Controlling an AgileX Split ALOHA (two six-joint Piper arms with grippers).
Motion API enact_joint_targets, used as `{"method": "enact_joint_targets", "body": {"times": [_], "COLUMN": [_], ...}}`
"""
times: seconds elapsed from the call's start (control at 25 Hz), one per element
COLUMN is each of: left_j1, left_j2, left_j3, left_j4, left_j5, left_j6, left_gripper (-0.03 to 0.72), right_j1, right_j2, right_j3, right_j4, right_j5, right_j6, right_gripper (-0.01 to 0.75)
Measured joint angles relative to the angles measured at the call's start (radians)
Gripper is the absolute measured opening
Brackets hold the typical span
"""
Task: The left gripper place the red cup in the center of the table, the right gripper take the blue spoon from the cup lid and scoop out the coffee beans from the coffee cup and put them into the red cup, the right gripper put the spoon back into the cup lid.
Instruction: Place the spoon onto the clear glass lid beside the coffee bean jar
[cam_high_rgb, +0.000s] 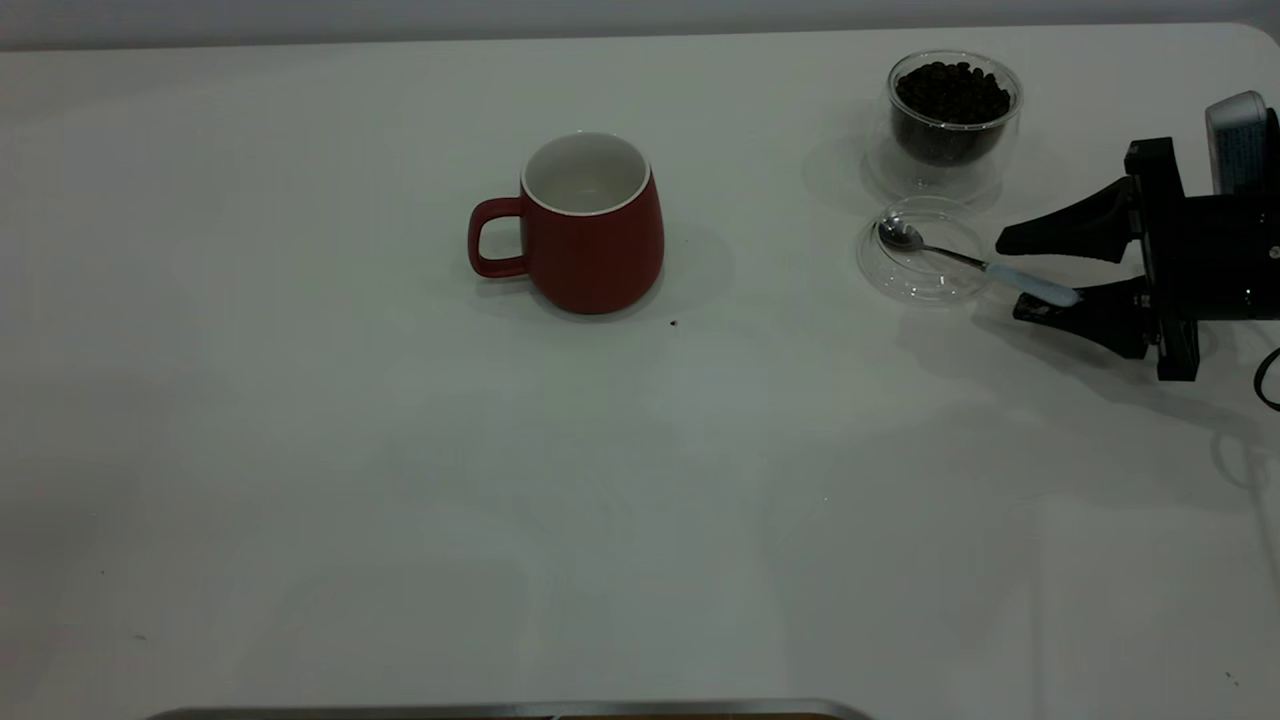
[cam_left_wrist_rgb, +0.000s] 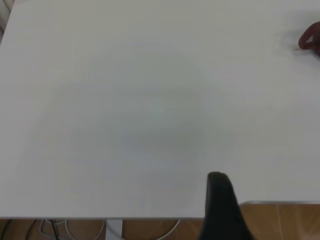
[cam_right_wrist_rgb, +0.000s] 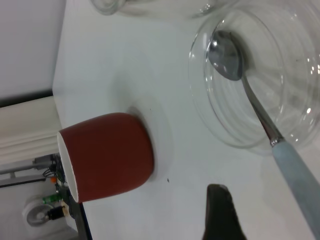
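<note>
The red cup (cam_high_rgb: 595, 240) stands upright near the table's middle, handle toward the left; it also shows in the right wrist view (cam_right_wrist_rgb: 107, 155), and its edge shows in the left wrist view (cam_left_wrist_rgb: 311, 40). The blue-handled spoon (cam_high_rgb: 975, 263) lies with its bowl in the clear cup lid (cam_high_rgb: 868, 262). Behind the lid stands the glass coffee cup (cam_high_rgb: 950, 120), full of beans. My right gripper (cam_high_rgb: 1010, 278) is open, its fingers on either side of the spoon's handle end without gripping it. The left gripper is outside the exterior view; one finger (cam_left_wrist_rgb: 220, 200) shows over bare table, holding nothing.
A single stray bean (cam_high_rgb: 673, 323) lies on the table just right of the red cup. A metal edge (cam_high_rgb: 500, 710) runs along the near side of the table.
</note>
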Motion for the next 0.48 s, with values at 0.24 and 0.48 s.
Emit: {"method": "enact_joint_targets", "body": {"times": [0.24, 0.48], "left_j1": [0.0, 0.0], "left_j2": [0.0, 0.0], "left_j3": [0.0, 0.0], "left_j4": [0.0, 0.0], "left_j5": [0.0, 0.0], "left_j6": [0.0, 0.0], "left_gripper": [0.534, 0.534], "right_j1": [0.0, 0.0], "right_j2": [0.0, 0.0], "right_j3": [0.0, 0.0], "right_j4": [-0.017, -0.018], "right_j5": [0.0, 0.0], "right_j6": [0.001, 0.005], "right_gripper": [0.568, 0.594]}}
